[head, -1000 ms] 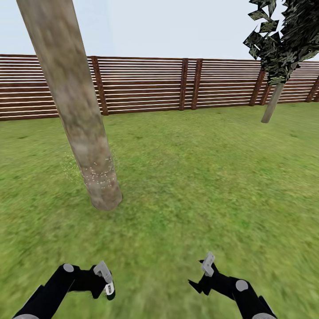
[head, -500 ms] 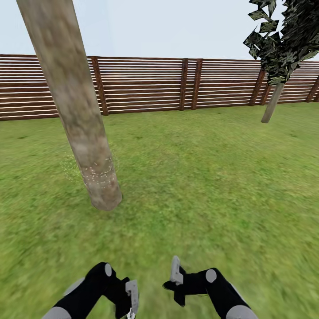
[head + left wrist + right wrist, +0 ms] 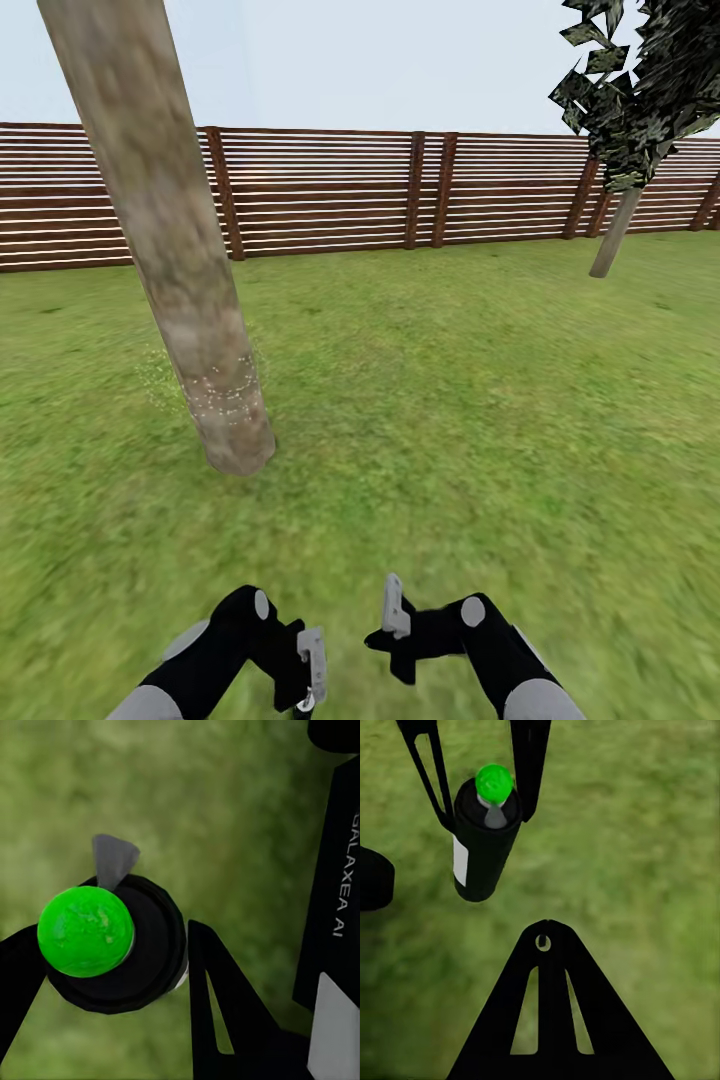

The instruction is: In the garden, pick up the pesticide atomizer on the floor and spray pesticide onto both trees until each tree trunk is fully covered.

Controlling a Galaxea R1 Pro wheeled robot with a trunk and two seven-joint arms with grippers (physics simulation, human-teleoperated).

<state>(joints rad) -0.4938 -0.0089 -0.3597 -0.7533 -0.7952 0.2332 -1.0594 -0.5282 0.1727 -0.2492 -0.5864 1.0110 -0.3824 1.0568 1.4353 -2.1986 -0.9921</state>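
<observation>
Arms: both swing inward from a second ago, and now left pincer (image 3: 310, 668) and right pincer (image 3: 393, 610) sit close together low in the head view, over the lawn (image 3: 450, 400).
Left pincer: it's pinching the pesticide atomizer (image 3: 112, 941) — black fingers (image 3: 225, 1012) flank the dark cylinder on both sides in the left wrist view.
Atomizer: the right wrist view shows it hanging upright off the grass, green button (image 3: 494, 783) on top, grey nozzle just beneath, pale label on the side.
Right pincer: two black fingers show, pressed together.
Handling: looks like a rigid, smooth, fairly light can, likely slippery; best squeezed at the upper body below the cap, keeping the button free for pressing.
Near tree trunk (image 3: 170, 250): leaning, mottled, white specks banding its base only.
Far tree (image 3: 625, 120): well apart, by the fence (image 3: 400, 190).
</observation>
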